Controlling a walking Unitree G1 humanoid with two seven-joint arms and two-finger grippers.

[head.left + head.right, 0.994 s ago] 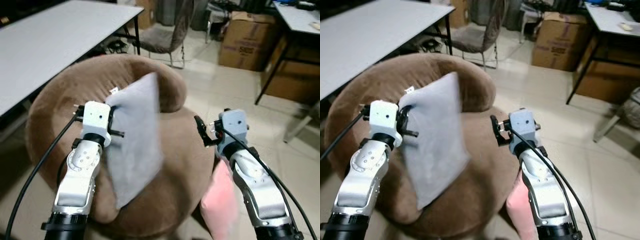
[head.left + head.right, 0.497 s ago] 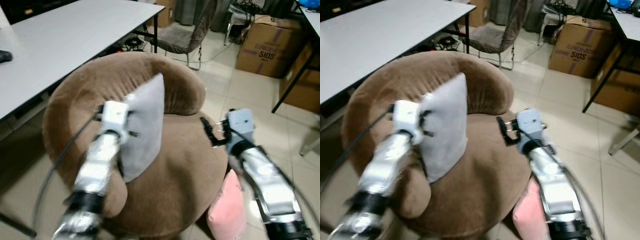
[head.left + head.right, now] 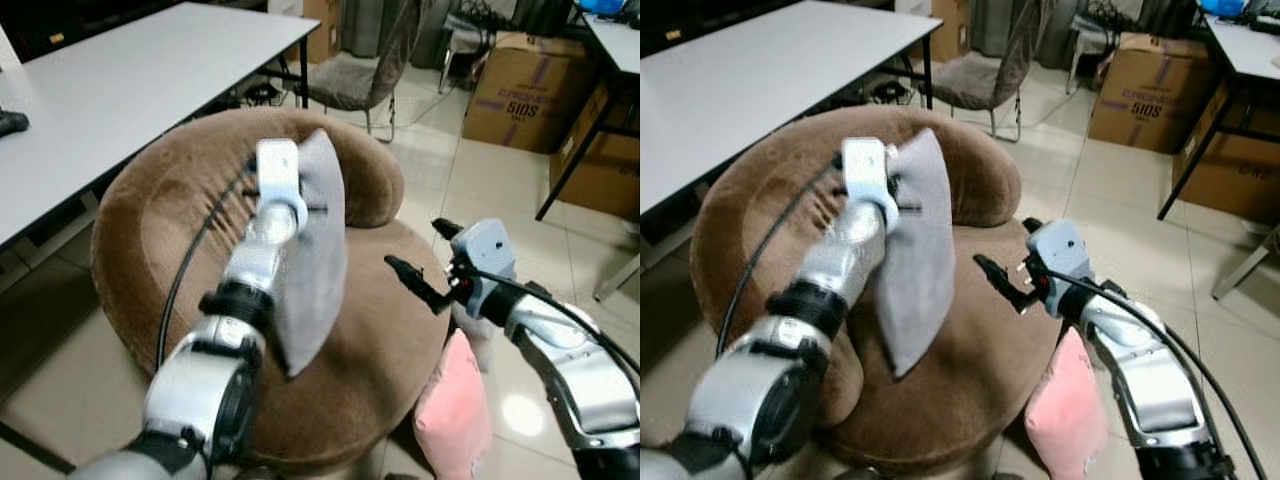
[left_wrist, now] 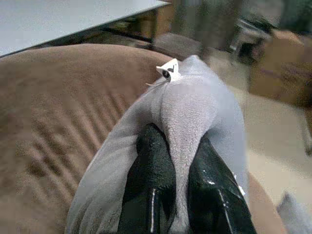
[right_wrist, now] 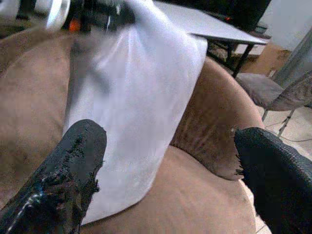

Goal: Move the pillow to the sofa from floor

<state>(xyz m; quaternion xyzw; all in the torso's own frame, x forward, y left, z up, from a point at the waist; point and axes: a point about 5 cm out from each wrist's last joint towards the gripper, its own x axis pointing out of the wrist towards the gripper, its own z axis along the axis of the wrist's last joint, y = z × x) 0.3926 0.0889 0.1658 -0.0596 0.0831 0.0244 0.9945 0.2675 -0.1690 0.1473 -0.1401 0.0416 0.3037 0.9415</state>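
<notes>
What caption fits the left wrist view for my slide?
Left tool pinching a fold of the grey pillow, held above the brown sofa.

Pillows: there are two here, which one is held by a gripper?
The grey pillow, pinched by the left gripper above the brown sofa. The pink pillow stands on the floor beside it.

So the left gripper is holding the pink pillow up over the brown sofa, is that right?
Not quite. The pillow the left gripper holds over the brown sofa is grey, not pink, as the left eye view shows. The pink pillow sits on the floor beside the sofa.
</notes>
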